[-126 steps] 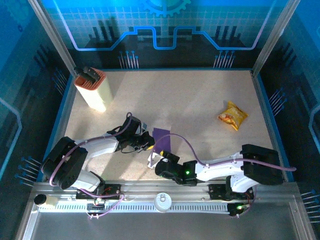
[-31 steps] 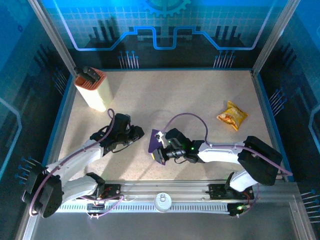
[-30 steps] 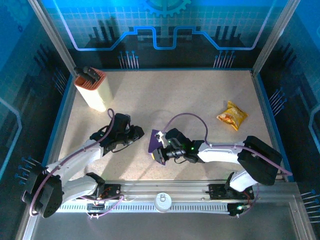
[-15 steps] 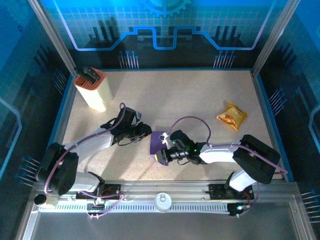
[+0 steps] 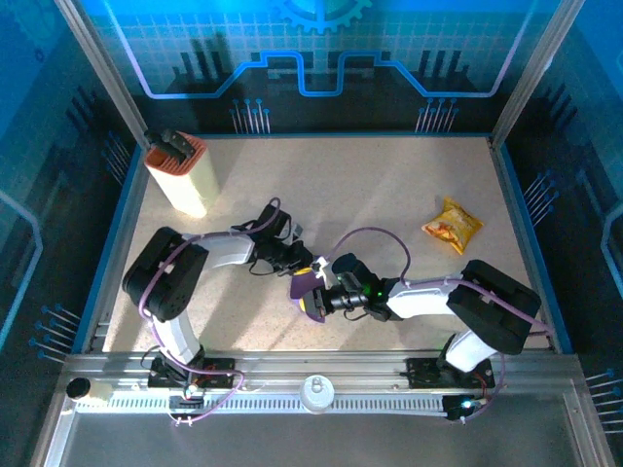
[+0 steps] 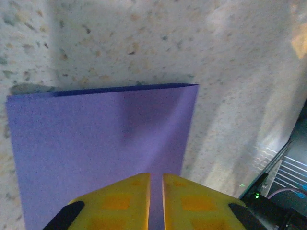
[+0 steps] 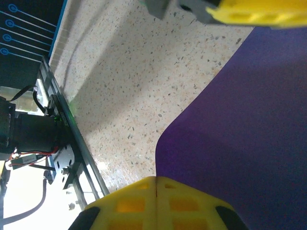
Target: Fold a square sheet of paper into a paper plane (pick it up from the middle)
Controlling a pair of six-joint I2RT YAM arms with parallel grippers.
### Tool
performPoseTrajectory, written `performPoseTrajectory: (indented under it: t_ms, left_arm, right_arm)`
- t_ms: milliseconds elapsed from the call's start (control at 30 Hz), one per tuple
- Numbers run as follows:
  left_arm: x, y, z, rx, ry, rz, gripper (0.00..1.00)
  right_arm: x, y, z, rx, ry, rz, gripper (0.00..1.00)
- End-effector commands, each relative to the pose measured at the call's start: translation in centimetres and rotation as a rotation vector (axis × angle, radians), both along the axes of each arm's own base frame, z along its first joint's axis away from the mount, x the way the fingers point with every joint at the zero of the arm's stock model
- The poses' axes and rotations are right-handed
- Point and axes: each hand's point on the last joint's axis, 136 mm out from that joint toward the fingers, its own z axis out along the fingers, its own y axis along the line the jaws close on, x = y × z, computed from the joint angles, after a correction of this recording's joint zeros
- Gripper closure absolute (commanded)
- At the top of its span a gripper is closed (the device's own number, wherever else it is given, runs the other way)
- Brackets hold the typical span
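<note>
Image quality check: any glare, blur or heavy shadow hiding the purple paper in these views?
Top external: even light, blue glow off the walls, purple paper small but clear. Left wrist: paper crisp, a soft shadow across it, left claw blurred near the lens. Right wrist: white glare bottom left, paper dark, right claw out of focus.

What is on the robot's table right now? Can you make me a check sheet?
Surface: speckled beige table.
Job's things: purple paper, in the middle near the front, bent in a curve.
Clutter: snack packet on the right; tall box in the far left corner.
Grippers: right gripper shut on the paper's edge; left gripper has its fingers almost together, pointing at the paper.
Cables: purple cables loop along both arms.
Surroundings: blue walls around the table; metal rail in front.
</note>
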Motion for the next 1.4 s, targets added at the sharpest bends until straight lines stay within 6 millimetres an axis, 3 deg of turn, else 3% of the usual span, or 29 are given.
performPoseTrajectory:
  t_ms: [0,200,400,733,1367]
  left_arm:
    - [-0.4,-0.7,-0.9,-0.016,0.016,-0.056,0.86]
    - [-1.4,0.1,-2.7,0.026,0.05,-0.059,0.86]
    - [-1.9,0.3,-3.2,0.038,0.069,-0.059,0.87]
    - [-1.8,0.3,-2.7,0.028,0.068,-0.034,0.88]
    - [-2.0,0.4,-1.8,0.028,0.059,-0.03,0.87]
  right_arm:
    - [0.3,0.0,-0.2,0.0,0.012,0.0,0.99]
    - [0.6,-0.2,-0.6,-0.022,0.014,-0.001,0.99]
    - [1.7,-1.7,-1.4,-0.09,0.018,-0.028,0.99]
    - [3.4,-3.5,-2.2,-0.251,-0.018,-0.076,0.99]
    - [4.2,-5.3,-2.7,-0.325,-0.025,-0.169,1.0]
